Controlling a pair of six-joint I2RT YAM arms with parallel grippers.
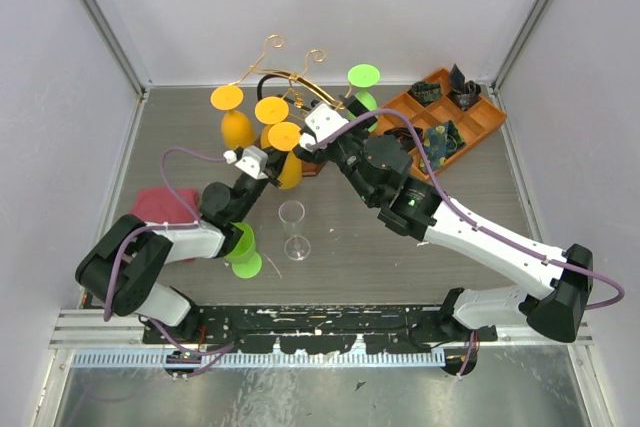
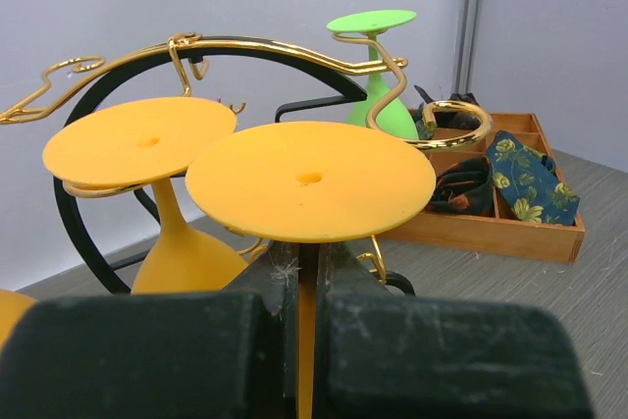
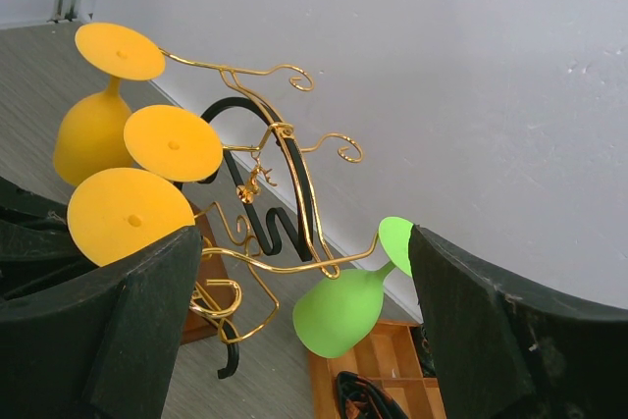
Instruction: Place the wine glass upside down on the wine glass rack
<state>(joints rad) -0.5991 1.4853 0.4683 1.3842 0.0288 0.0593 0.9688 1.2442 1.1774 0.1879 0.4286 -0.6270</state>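
The wine glass rack (image 1: 288,75) of gold wire with a black loop stands at the back centre, also in the left wrist view (image 2: 245,46) and the right wrist view (image 3: 285,174). Two orange glasses (image 1: 227,98) and a green glass (image 1: 364,76) hang upside down on it. My left gripper (image 1: 272,159) is shut on the stem of a third orange wine glass (image 2: 309,179), held upside down at the rack's near arms. I cannot tell whether its foot rests on the wire. My right gripper (image 1: 318,127) is open and empty beside the rack, facing the hung green glass (image 3: 343,311).
A clear wine glass (image 1: 292,229) stands upright on the table in front of the rack. A green glass (image 1: 243,249) sits by the left arm. A pink cloth (image 1: 160,205) lies at the left. An orange compartment tray (image 1: 478,125) holding dark items is at the back right.
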